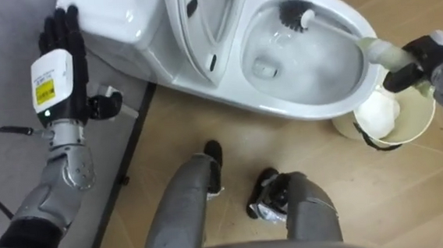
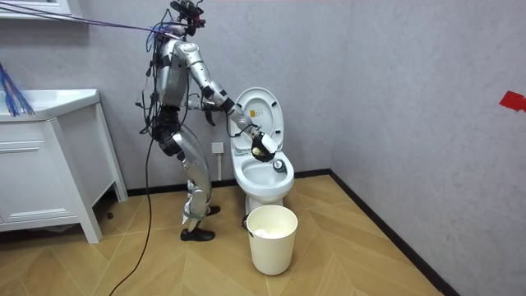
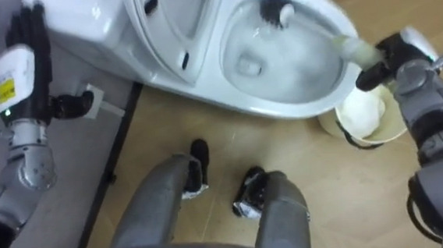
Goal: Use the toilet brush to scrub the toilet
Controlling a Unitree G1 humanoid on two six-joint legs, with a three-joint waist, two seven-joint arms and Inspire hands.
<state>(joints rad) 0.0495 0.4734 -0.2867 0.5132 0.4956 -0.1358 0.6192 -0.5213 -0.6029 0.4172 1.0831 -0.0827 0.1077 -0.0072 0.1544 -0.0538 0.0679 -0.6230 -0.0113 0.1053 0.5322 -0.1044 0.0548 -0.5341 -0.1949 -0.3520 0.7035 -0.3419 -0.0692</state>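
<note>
- Here, in the left eye view, one toilet (image 1: 307, 112) lies along the top edge, and one brush (image 1: 330, 27) has its head inside the bowl.
- The right hand (image 1: 426, 56) is curled round the brush's handle just outside the rim, above one bin (image 1: 413, 126).
- The left hand (image 1: 64, 49) is straight-fingered beside the toilet.
- In the room view, bare floor surrounds the bin, and one cabinet (image 2: 49, 164) stands well apart.
- In the right eye view, the handle crosses the rim.
</note>
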